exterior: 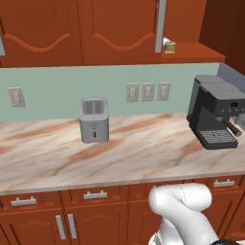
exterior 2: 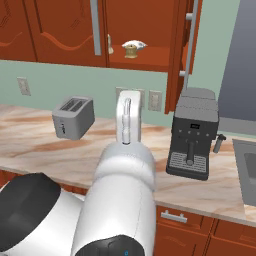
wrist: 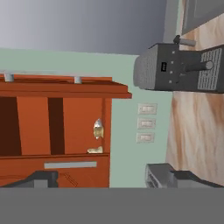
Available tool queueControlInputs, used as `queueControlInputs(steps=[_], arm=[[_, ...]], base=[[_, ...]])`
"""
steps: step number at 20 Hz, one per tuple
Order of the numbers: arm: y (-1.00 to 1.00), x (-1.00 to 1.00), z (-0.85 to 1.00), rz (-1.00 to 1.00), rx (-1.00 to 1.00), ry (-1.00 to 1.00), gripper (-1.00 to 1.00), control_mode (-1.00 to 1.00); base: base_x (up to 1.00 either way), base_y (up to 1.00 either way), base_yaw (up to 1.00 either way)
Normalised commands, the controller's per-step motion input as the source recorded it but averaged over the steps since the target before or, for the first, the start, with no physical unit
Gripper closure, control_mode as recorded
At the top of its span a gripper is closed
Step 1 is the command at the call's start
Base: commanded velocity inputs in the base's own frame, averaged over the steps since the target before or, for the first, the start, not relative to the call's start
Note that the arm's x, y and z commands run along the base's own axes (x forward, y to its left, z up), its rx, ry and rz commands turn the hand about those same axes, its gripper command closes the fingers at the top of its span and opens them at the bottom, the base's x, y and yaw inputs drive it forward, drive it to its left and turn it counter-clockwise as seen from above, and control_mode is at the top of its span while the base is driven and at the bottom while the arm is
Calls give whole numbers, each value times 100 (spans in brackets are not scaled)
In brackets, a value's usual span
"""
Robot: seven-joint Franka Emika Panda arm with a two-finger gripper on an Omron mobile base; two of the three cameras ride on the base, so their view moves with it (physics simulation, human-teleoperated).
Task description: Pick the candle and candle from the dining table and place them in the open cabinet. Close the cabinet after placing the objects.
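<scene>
Both candles rest on the shelf of the open cabinet (exterior 2: 150, 62). The squat tan-yellow candle (exterior 2: 131, 50) (exterior: 170, 47) (wrist: 98, 129) stands near the shelf's front edge. The pale cream candle (exterior 2: 139, 45) (exterior: 165, 41) (wrist: 95, 150) lies right beside it. In the hand view, which is rolled sideways, my gripper (wrist: 114, 180) is open and holds nothing, well back from the shelf. The cabinet's door (exterior 2: 182, 50) stands swung out, edge-on, with its long silver handle (exterior 2: 193, 30). Below runs the marble-topped counter (exterior: 143, 153) over wooden drawers.
A silver toaster (exterior: 94, 119) and a black coffee machine (exterior: 215, 112) stand on the counter under the cabinets. Wall outlets (exterior: 148, 91) line the green backsplash. Closed cabinet doors (exterior: 48, 28) fill the upper left. A sink edge (exterior 2: 247, 170) lies at far right.
</scene>
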Motion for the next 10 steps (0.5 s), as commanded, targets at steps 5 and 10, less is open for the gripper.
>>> queueControlInputs(steps=[5,10], arm=[[-39,33,0,4,6,-1,-100,-100],[-35,46,0,8,3,-1,-100,-100]], base=[[0,0,0],[0,0,0]])
